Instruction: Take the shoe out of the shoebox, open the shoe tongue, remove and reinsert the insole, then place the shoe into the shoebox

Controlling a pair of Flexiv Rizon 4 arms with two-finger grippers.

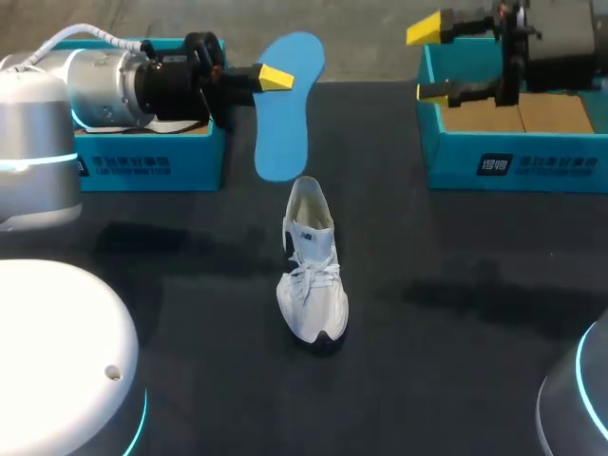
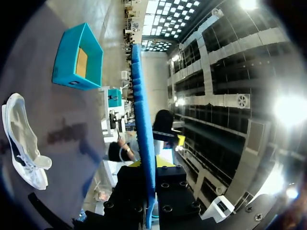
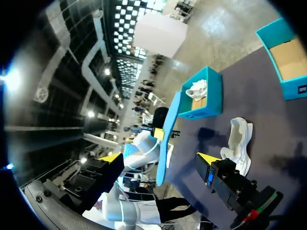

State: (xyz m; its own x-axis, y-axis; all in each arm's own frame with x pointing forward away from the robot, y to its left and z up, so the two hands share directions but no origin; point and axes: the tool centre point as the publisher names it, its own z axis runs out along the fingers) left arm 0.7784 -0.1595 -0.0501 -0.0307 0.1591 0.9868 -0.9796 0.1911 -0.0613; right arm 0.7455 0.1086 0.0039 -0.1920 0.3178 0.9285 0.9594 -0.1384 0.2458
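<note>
Left tool [image 1: 275,78]: grips the blue insole [image 1: 285,104] near one end, in the upper middle of the frame, yellow tips pressed on its two flat faces. Shows the same from the left wrist, with the insole [image 2: 144,134] edge-on between the fingers of the tool [image 2: 152,165] and running straight out ahead of them. Holds it in the air, off the dark worktop [image 1: 456,285], with the free end pointing down-frame towards the heel of the shoe and apart from it.

Right tool [image 1: 427,62]: stands open in the upper right of the frame, over the right teal shoebox [image 1: 513,152], with nothing between the tips. Gapes as wide in its own view [image 3: 158,160].

White sneaker [image 1: 312,275]: sits upright on its sole at the centre of the frame, outside both boxes, toe towards the bottom edge, laces tied, heel opening towards the insole. Lies well to one side of the left tool in the left wrist view [image 2: 21,143], and beside the right tool's finger [image 3: 237,143].

Left teal shoebox [image 1: 152,157]: sits at the upper left, partly behind the left arm; holds a second white shoe [image 3: 196,89].
</note>
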